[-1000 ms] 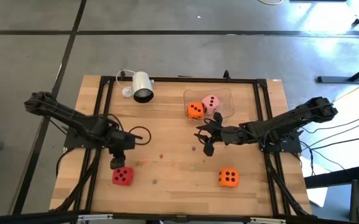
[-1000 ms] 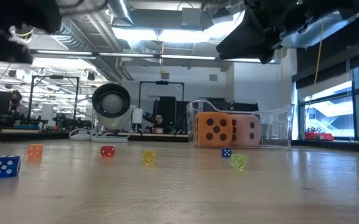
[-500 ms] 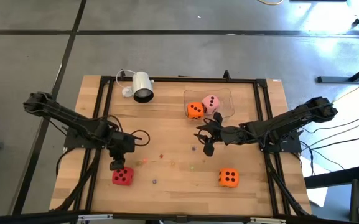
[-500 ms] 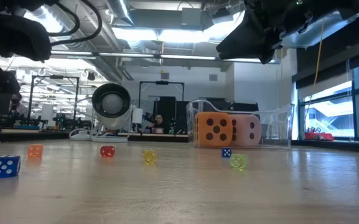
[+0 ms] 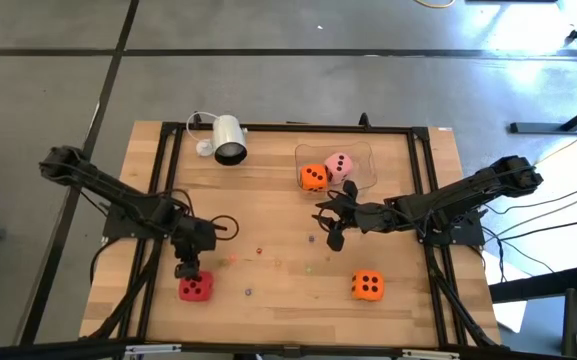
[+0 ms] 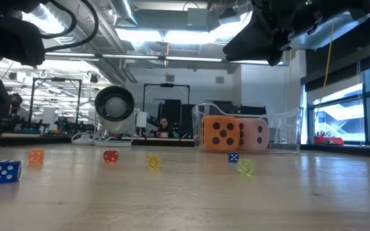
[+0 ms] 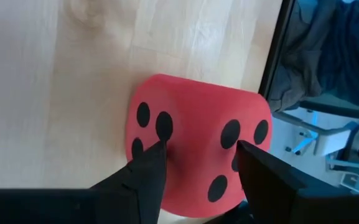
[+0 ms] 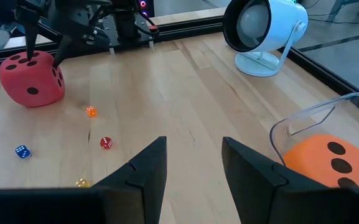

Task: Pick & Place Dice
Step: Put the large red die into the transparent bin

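Left wrist view: the open left claw (image 7: 198, 163) is poised over the red die (image 7: 198, 146) near the desk (image 5: 278, 200) edge; fingers should be lowered evenly astride before closing. The right claw (image 5: 326, 226), open and empty, waits mid-desk.

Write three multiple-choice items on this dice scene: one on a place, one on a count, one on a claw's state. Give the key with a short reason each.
1. Where is the pale pink die?
A. In the clear container beside an orange die
B. Under the left claw
C. On the floor

2. How many large dice lie on the bare table, outside the container?
A. None
B. Two
C. Four

3. How is the left claw?
A. Shut on the white camera
B. Parked off the table
C. Open, fingers straddling the red die

Key:
1 A: the high view shows pink and orange together inside the clear walls.
2 B: the red die and a second orange die sit on the wood.
3 C: the left wrist view shows the fingers on either side of the red die, jaws apart.
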Robot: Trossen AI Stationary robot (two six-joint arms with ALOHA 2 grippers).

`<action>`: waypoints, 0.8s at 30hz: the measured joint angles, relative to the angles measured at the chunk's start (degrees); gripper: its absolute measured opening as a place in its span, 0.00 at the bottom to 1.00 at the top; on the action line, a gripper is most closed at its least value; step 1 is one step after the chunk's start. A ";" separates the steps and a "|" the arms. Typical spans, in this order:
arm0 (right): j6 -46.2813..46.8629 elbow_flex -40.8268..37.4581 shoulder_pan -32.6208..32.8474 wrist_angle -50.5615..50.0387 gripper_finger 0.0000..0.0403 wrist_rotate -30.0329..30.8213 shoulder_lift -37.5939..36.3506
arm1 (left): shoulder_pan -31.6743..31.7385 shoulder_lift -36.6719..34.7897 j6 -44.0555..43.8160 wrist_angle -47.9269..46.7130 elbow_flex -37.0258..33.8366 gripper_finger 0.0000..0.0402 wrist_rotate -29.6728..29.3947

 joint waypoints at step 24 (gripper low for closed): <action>0.11 0.02 -0.02 0.17 0.38 0.05 0.00 | -7.57 13.84 3.24 11.87 0.26 0.30 -3.73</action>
